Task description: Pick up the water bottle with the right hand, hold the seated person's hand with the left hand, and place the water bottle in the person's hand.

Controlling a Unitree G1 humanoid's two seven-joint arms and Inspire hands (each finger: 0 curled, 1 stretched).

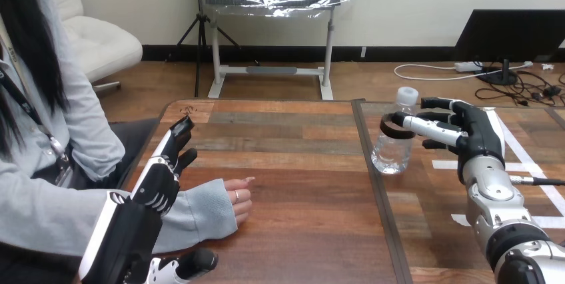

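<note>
– Clear plastic, the water bottle: where does it stand from the fingers?
– Between them. The right hand meets it from the side. One finger lies across its front, just under the white cap, and the others curl behind it. I judge this hand to be opening round the bottle. The base seems to rest on the table.
– And its long axis?
– Nearly upright, crossing the fingers around it.
– The left hand?
– Its fingers are straight, point away from the robot and hold nothing. It stands over the grey sleeve. The person's hand lies on the wood beside these fingers, on the bottle's side of them, loosely curled. I see no grip on it.
– Which hand is nearer to the person's hand?
– The left one, clearly. The bottle is well apart from the left fingers, beyond the person's hand. I think the bottle is being let go and stays standing where it is.
– Any writing on it?
– I can make out no label or writing; a black band goes round the plastic.
</note>
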